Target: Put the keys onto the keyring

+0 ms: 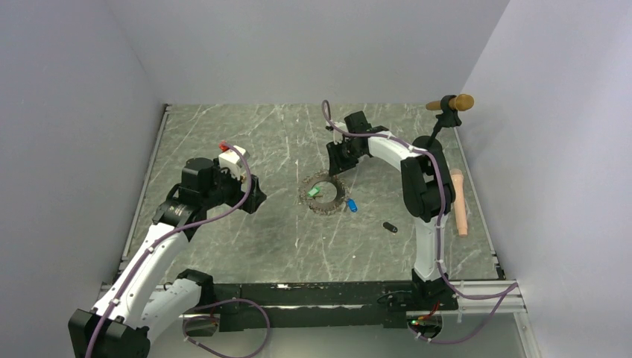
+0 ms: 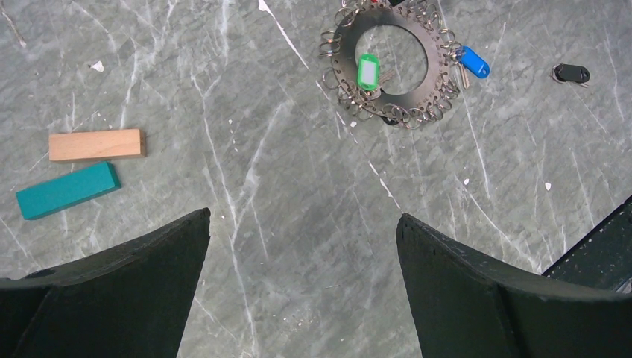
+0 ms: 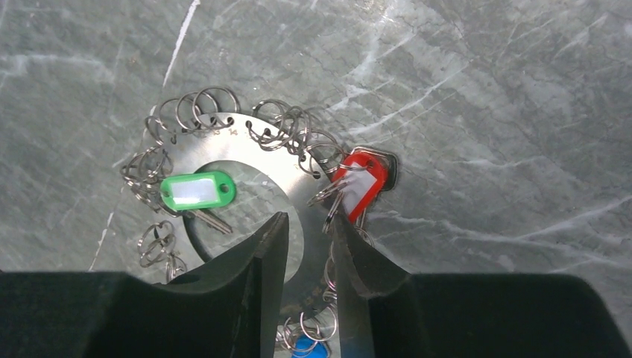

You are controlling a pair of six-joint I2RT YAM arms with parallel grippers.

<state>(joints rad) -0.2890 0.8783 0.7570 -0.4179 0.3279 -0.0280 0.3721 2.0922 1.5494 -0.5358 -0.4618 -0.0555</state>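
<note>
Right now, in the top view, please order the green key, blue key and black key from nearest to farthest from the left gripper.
1. Green key, lying on the keyring, left part.
2. Blue key, by its right edge.
3. Black key, alone, farther right.

3 cams: 1 fixed overhead, 2 on the wrists.

Top cam sits high & behind the arm bases (image 1: 423, 287), which lie at 6 o'clock, and looks down/fwd over the whole table (image 1: 246, 239), farthest off; keyring (image 1: 333, 203) near centre. L wrist cam looks down/fwd from mid range: L fingers (image 2: 112, 298) at 7 & 5 o'clock, keyring at 12. R wrist cam is closest, right over the keyring, R fingers (image 3: 246, 291) at 6. All 3 share the keyring & green key (image 3: 197, 190); top & L also share the blue key (image 2: 474, 62) & black key (image 2: 572, 73).
</note>
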